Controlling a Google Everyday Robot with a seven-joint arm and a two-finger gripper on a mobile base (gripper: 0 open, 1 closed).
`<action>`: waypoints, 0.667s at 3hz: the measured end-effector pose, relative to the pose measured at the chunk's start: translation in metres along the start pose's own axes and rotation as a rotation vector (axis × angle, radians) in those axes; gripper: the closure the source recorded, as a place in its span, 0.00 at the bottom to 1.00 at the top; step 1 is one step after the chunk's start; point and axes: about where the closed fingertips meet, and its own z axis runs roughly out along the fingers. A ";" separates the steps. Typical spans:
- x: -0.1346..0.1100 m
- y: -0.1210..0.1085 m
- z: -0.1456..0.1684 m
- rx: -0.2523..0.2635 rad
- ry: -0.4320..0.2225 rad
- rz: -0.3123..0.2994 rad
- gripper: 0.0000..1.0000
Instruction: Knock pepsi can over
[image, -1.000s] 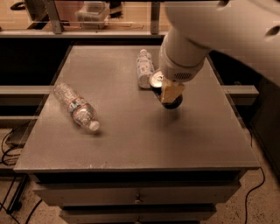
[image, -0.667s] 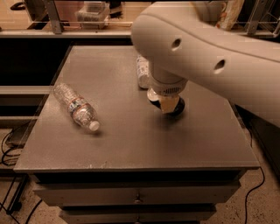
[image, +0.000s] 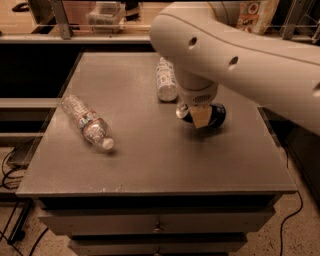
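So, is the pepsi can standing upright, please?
No, the pepsi can lies on its side, silver top pointing left, the gripper just over it.

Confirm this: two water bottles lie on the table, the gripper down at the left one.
Wrong: the camera view shows the gripper down at the pepsi can, right of centre, not at the left bottle. It and the other bottle do lie on the table.
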 end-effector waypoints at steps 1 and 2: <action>0.015 0.000 0.012 -0.171 -0.085 0.000 0.12; 0.007 -0.001 0.002 -0.281 -0.250 -0.026 0.00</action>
